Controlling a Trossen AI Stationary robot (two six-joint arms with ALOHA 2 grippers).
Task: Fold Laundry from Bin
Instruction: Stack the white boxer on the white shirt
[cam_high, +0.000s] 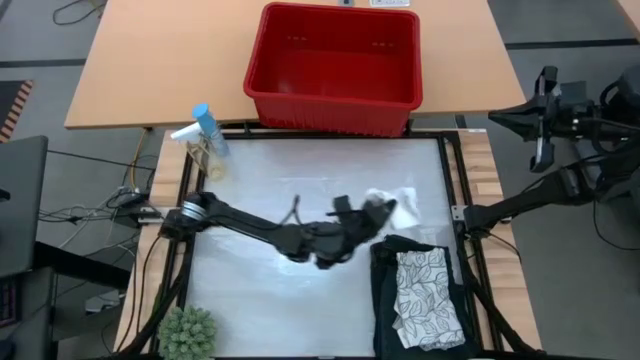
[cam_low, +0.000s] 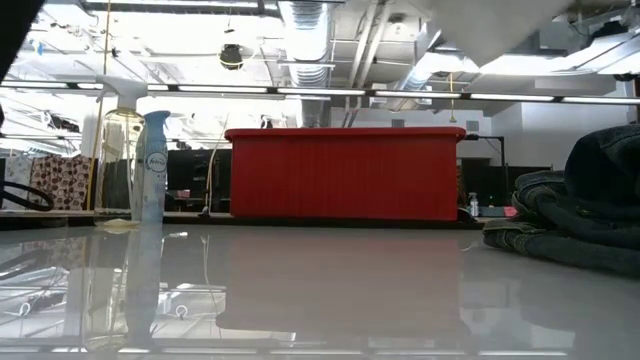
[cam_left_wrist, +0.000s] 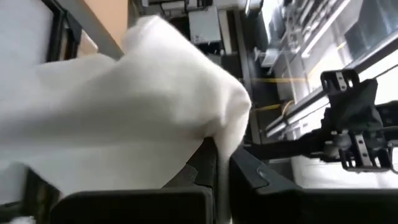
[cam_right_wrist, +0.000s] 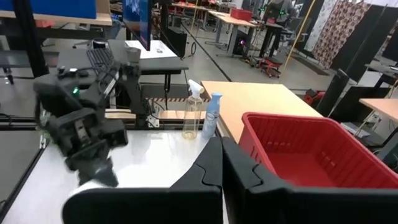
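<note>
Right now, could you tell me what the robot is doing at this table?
It is folding laundry. The left gripper is shut on the small whitish cloth, holding it over the white table. The dark garment already lies at the table's right edge with the leaf-patterned cloth on top. The red bin looks empty. The right gripper waits, shut, off to the right.

Both arms are dark, jointed links; the left arm (cam_high: 262, 228) carries a thin black cable, and the right gripper (cam_right_wrist: 221, 168) has two blocky black fingers.
</note>
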